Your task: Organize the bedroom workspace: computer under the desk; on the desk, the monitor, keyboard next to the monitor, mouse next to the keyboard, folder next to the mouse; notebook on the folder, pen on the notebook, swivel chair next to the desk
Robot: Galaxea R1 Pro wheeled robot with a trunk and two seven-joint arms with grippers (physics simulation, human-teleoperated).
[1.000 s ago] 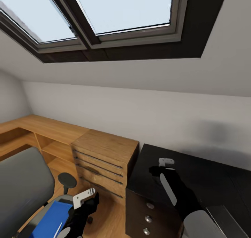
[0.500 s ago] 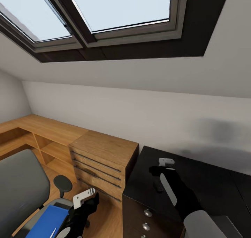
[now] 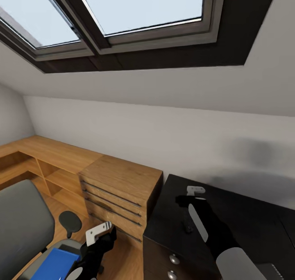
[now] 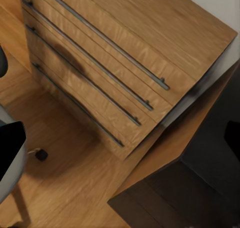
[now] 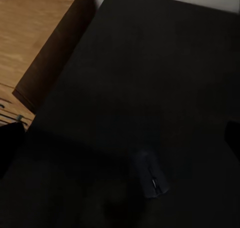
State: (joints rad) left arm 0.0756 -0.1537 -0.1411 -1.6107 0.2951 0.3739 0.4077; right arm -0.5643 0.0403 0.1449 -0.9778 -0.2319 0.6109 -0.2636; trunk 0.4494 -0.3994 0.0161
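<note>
The black desk [image 3: 250, 218] fills the lower right of the head view, with its silver drawer knobs [image 3: 175, 258] at the front. A small dark mouse [image 5: 150, 180] lies on the desk top [image 5: 150, 78], just below my right gripper [image 3: 193, 192], which hovers open over the desk's left end. The grey swivel chair [image 3: 20, 226] stands at the lower left with the blue folder [image 3: 57, 261] flat on its seat. My left gripper [image 3: 99, 232] hangs open over the floor between the chair and the desk. In the left wrist view its fingers [image 4: 10, 148] stand wide apart.
A wooden dresser [image 3: 119, 186] with bar handles [image 4: 100, 68] stands against the desk's left side. Low wooden shelving [image 3: 49, 157] runs along the wall to the left. A sloped ceiling with skylights [image 3: 139, 10] is overhead. A chair castor [image 4: 41, 154] rests on the wood floor.
The whole head picture has shifted, so the camera moved: chair and folder slid toward the lower left edge and more desk top shows. Both arms keep their pose in the picture.
</note>
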